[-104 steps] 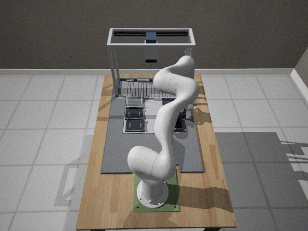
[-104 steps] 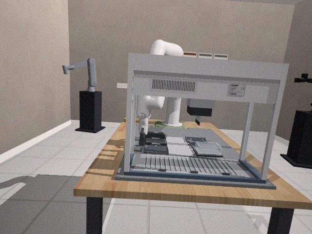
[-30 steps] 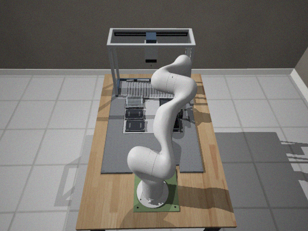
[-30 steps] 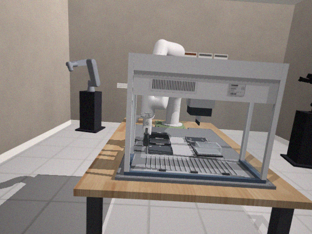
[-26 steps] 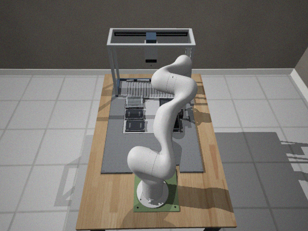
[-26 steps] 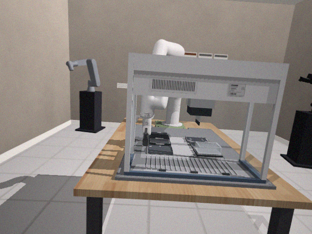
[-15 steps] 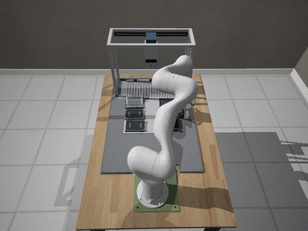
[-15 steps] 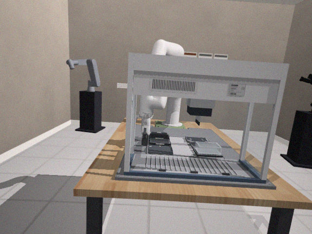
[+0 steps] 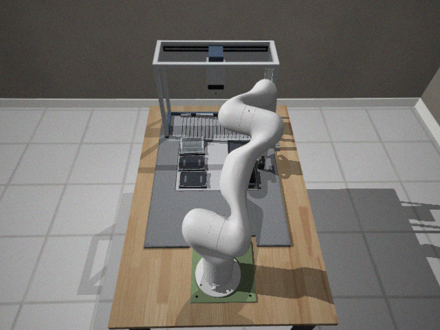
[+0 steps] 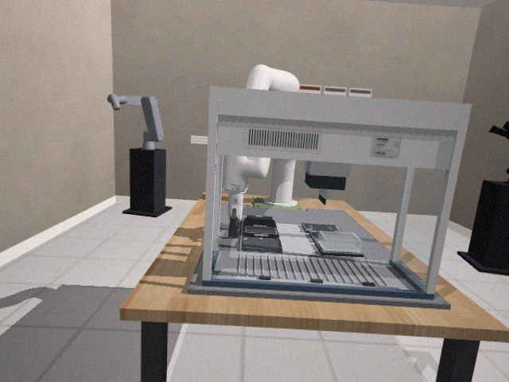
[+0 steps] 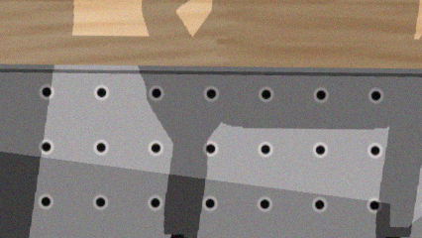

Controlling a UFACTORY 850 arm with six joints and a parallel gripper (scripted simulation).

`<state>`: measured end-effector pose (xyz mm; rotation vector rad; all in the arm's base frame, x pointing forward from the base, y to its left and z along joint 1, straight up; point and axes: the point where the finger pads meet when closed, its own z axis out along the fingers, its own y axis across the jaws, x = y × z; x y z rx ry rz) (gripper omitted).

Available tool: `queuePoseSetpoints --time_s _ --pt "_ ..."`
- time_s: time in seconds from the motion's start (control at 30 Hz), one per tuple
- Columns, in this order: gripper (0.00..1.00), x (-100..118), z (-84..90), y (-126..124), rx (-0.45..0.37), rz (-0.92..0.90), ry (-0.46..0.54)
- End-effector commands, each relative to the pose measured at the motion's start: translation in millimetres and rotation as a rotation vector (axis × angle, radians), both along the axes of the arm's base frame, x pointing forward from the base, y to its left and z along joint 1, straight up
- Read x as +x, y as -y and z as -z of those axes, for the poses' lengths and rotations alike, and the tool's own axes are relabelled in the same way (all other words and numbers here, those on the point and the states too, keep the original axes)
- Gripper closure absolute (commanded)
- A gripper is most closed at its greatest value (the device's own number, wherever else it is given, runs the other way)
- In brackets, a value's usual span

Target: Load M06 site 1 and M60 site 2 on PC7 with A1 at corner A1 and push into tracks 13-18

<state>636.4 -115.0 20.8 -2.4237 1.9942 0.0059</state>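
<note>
The carrier PC7 lies on the apron in front of the rails, on the right side as seen from the arm's base. The arm mostly hides it in the top view. Dark shapes sit on its sites, too small to tell apart. The clear deep-well block M09 sits in the farthest nest and also shows in the exterior view. The two nearer nests look dark and flat. My gripper hangs low beside the carrier's outer side, open and empty. The wrist view shows only the perforated grey mat and the wooden table edge.
The instrument's grey frame stands over the rails, its posts at the corners and a dark head hanging inside. Three small dark lamps sit at the rails' far end. The table's right edge runs close to my gripper.
</note>
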Motion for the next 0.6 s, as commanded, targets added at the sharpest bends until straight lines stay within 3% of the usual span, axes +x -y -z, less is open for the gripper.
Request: queuePoseSetpoints --time_s 0.0,0.57 --pt "0.00 1.7 -1.3 2.5 0.000 0.000 0.003" --pt "0.00 3.6 -1.2 12.3 0.000 0.000 0.003"
